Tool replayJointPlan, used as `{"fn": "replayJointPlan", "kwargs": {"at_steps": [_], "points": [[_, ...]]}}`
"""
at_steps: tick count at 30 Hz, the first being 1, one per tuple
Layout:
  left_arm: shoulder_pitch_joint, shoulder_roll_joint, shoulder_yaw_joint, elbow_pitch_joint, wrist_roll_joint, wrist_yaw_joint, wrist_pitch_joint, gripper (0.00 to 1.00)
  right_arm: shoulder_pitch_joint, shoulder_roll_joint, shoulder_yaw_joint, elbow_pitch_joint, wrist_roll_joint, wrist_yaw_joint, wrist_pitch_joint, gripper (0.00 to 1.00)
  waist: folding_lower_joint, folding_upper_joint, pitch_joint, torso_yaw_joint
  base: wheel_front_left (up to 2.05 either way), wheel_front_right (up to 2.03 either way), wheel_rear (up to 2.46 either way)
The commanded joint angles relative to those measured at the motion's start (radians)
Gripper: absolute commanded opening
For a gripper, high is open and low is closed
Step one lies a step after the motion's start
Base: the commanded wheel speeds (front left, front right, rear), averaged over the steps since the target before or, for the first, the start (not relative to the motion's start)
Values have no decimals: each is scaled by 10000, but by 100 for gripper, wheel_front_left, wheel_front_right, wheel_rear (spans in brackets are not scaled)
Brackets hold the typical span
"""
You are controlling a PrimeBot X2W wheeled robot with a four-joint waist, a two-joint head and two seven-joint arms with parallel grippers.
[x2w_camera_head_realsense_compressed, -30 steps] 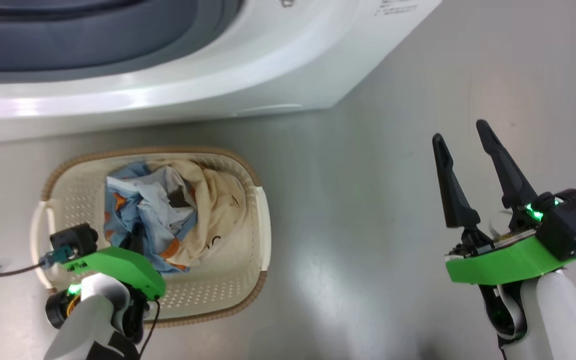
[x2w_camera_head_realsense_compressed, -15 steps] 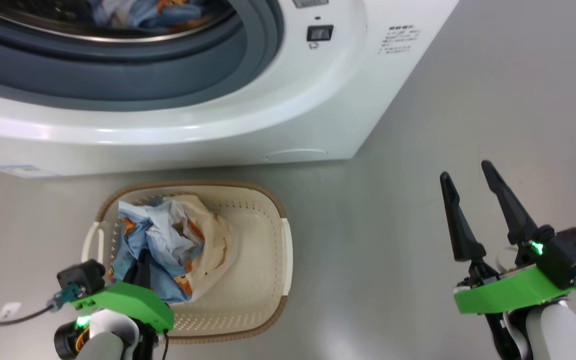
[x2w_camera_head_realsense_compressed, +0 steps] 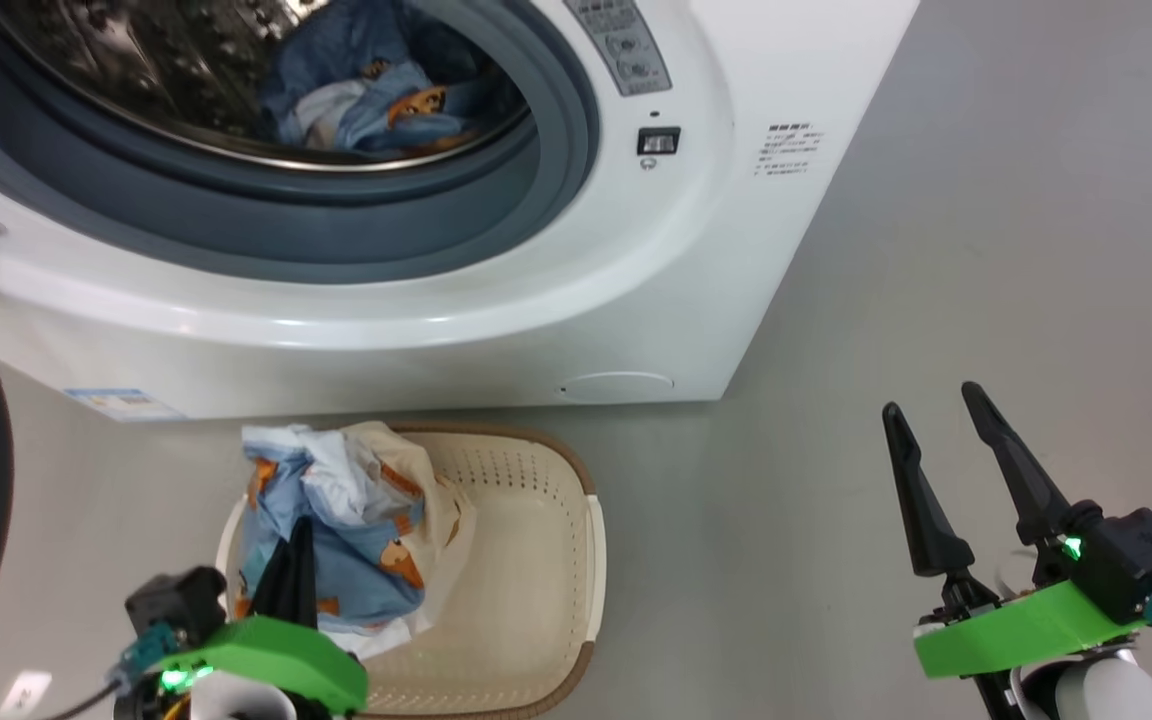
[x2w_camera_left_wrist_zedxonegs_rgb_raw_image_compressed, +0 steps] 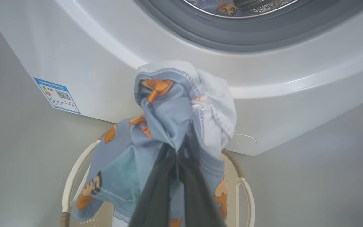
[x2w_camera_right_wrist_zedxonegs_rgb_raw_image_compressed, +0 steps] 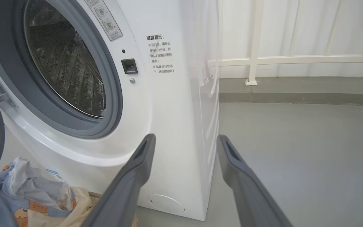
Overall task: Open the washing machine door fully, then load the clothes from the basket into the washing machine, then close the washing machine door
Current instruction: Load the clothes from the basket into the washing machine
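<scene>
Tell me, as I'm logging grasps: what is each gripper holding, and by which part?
The left gripper is shut on the light blue garment, pinching a bunched fold of it; the right gripper is open and holds nothing.

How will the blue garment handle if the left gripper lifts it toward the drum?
Likely floppy: the blue garment bunches and droops around the shut left gripper. Probably light, being thin cloth. Its hanging folds may drag the cream garment along or catch the basket rim.
</scene>
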State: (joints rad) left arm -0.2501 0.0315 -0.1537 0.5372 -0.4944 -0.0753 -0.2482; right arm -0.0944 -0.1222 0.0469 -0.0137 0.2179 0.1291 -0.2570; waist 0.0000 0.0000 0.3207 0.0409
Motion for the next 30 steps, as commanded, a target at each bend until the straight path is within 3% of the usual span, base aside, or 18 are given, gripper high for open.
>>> {"fn": "replayJointPlan", "kwargs": {"at_steps": [1, 17, 30], "points": [[384, 188, 288, -568, 262, 129, -135, 0, 225, -90, 183, -217, -7, 16, -48, 100, 0, 0, -346, -18, 0, 0, 0], [2019, 188, 488, -3070, 702, 662, -135, 0, 905, -96, 61, -158, 59, 16, -48, 100, 0, 0, -1463, -173, 0, 0, 0], [3072, 187, 337, -3963, 890, 903, -135, 0, 1615, -174, 83, -124, 154, 16, -48, 100, 0, 0, -2553, -478, 0, 0, 0]]}}
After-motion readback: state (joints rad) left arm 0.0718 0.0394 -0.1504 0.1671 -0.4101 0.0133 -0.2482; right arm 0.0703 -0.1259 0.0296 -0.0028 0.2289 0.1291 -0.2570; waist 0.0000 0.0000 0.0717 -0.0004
